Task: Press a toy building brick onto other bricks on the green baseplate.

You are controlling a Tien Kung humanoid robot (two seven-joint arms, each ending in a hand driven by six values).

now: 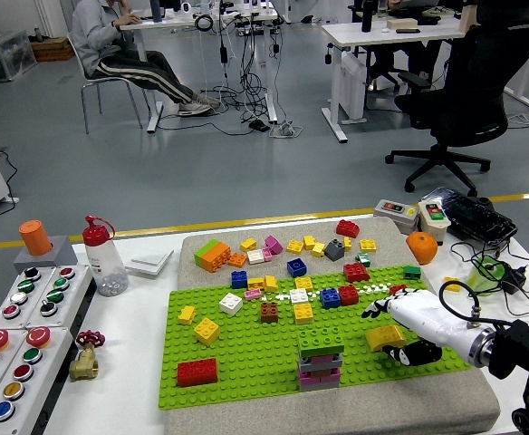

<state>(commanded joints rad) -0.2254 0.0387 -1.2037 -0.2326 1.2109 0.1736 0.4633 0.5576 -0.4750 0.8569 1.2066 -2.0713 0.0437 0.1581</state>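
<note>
Green studded baseplate (pixel 246 362), white right hand (pixel 408 323) gripping a yellow curved brick (pixel 385 338).
My worry (thumb underneath): it tilts, missing the stacked green-topped brick tower (pixel 321 356).

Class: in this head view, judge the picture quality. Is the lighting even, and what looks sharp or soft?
Head view: lighting even and diffuse, only soft shadows under the brick stack; green baseplate and bricks sharp; right hand by the yellow brick slightly soft; no strong glare.

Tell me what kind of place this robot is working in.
Probably an open-plan office or robotics lab: white desks with cables, a black swivel office chair, and a white test table holding a green studded baseplate.
</note>
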